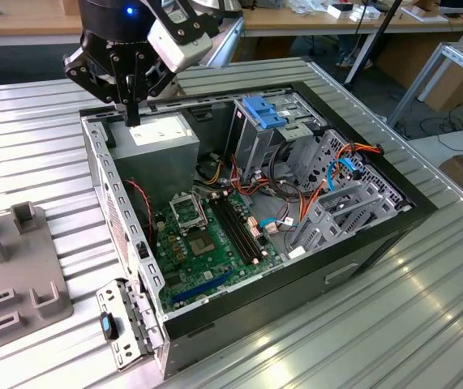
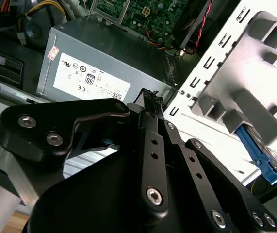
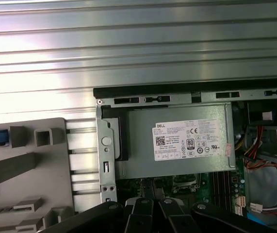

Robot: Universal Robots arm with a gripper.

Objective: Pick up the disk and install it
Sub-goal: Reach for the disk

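The ribbed table (image 1: pixel 393 324) is shiny bare metal, the power-supply box (image 3: pixel 138 150) dull grey sheet metal with a paper label (image 3: pixel 191 141), the gripper (image 2: pixel 150 99) matt black.

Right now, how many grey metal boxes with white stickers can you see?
1. The grey metal box with a white sticker sits in the open black computer case's corner, under the black gripper; others may hide.

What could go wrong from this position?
1. The tool hangs close above the power-supply box, beside the case wall; a sideways move may clip either.
2. Loose orange and red cables crowd the drive cage and might snag the disk on insertion.
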